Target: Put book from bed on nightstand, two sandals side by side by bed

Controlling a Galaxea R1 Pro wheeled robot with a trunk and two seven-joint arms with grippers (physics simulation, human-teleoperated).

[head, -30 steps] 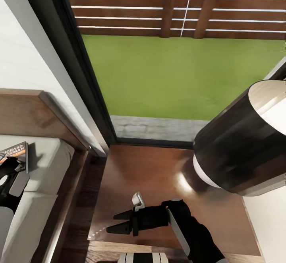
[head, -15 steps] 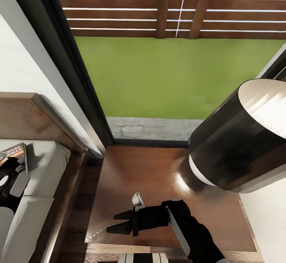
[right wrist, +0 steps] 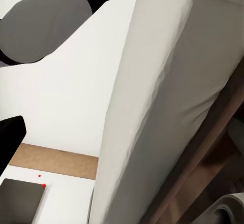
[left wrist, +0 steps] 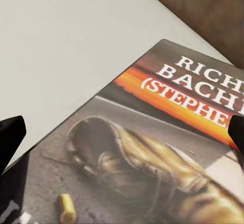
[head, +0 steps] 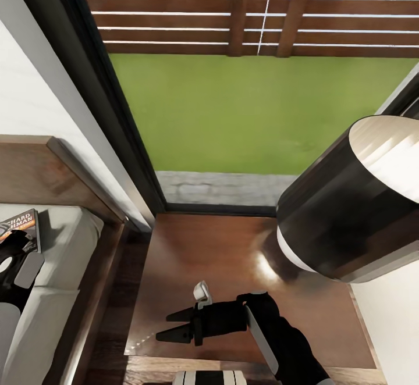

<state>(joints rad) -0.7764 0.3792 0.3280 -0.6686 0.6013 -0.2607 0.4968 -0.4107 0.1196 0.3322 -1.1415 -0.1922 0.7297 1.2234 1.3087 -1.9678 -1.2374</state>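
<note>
Since 1.0 s ago the whole head view has slid a bit – camera move, not the things; vs 0.5 s ago nothing has shifted, both arms sit as before.

Thin dark paperback book (head: 23, 227) w/ white lettering and orange band lies flat on the pale grey-white mattress of the dark-wood-framed bed (head: 67, 239), near the headboard corner, at the view's left edge. Left gripper (head: 14, 257) – black, w/ grey pad – is right over the book's near end; in the left wrist view the cover (left wrist: 152, 153) is close up, a black fingertip (left wrist: 10, 135) at each side, jaws spread wide, nothing gripped.

Right gripper (head: 174, 325) hovers over the glossy dark brown nightstand top (head: 221, 245), its black fingers apart, holding nothing. Black-shaded lamp w/ white lower rim is above the nightstand's right part.
</note>
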